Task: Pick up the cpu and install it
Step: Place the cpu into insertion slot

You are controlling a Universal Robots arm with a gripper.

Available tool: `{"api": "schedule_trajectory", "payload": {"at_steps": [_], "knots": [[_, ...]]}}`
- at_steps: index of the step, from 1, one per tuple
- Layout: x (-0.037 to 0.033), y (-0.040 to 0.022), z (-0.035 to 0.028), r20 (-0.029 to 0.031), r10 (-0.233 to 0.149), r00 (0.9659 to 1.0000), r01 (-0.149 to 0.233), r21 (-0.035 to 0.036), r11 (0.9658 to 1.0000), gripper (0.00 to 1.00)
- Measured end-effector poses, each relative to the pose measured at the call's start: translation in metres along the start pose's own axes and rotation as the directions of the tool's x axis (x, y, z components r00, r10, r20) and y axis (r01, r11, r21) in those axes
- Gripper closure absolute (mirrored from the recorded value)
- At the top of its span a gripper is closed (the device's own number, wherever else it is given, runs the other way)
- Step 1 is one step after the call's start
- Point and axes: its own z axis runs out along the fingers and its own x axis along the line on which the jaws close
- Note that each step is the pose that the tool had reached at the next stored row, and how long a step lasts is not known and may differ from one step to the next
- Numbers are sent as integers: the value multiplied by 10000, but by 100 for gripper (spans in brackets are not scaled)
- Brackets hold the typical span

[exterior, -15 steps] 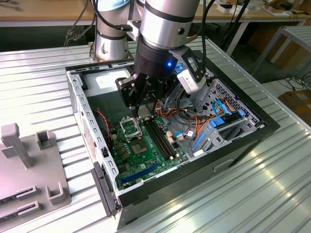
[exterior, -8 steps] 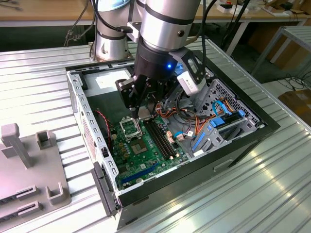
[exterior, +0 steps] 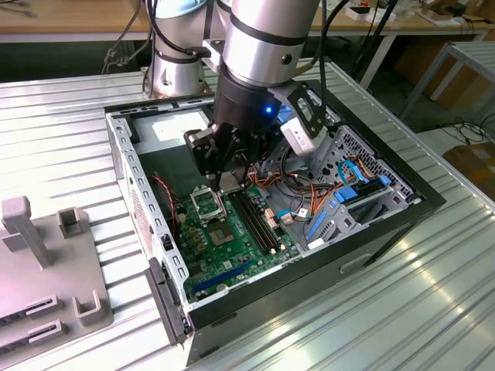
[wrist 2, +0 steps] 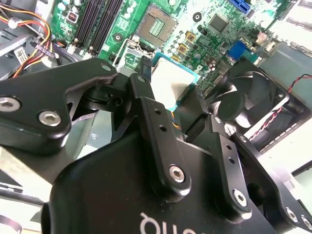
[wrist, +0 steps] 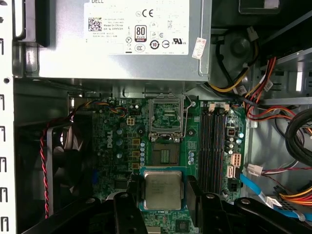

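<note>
Ribbed metal desk (exterior: 433, 309) below; near the silver-framed square socket (exterior: 207, 202), the hand (wrist: 164, 195) grips the flat silver-grey cpu (wrist 2: 170, 83); crooked seating could damage both.

1. Black jointed gripper (wrist 2: 171, 90), large in the foreground; both fingers (wrist 2: 155, 117) clamp opposite edges of the cpu.
2. Square cpu (wrist 2: 171, 78), pale top, teal rim, held between the fingers.
3. Green motherboard (wrist 2: 214, 36), behind the cpu.
4. Square socket (wrist 2: 157, 23), open, on the motherboard, apart from the cpu.
5. Long black memory slots (wrist 2: 95, 22), beside the socket.
6. Round black fan (wrist 2: 248, 100), near the cpu; red and black wires (wrist 2: 287, 95) beside it.
7. Orange and yellow wires (wrist 2: 22, 22), past the memory slots.
</note>
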Motion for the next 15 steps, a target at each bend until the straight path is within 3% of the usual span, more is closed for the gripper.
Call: {"api": "schedule_trajectory", "payload": {"at_steps": [15], "knots": [[-41, 1, 103, -6, 2, 10000, -2, 2, 10000, 53]]}}
